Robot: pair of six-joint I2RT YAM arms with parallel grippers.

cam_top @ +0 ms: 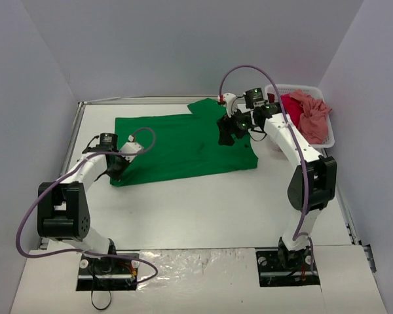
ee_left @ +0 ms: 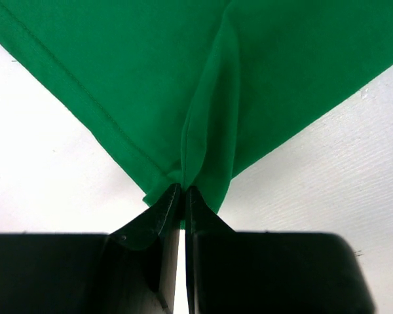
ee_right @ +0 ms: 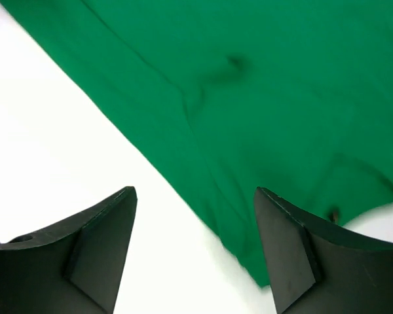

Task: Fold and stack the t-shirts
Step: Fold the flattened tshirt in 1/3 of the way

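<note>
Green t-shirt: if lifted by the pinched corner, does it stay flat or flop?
Probably flops: the green t-shirt bunches into a ridge at the left end effector. It is likely light, thin cloth lying flat on the table. Pushed, it would likely wrinkle rather than slide.

A green shirt [ee_left: 281, 72] of soft, matt cloth with a stitched hem, creased into a ridge at the left claw [ee_left: 183, 193]. Both it and the right claw [ee_right: 193, 193] are matt black plastic with smooth faces. Beneath them the tabletop [ee_right: 46, 131] is white, matt, faintly grainy. Beyond the right claw, a white slatted plastic basket [cam_top: 330, 134] holds crumpled red and pink shirts [cam_top: 309, 116] of cloth.
</note>
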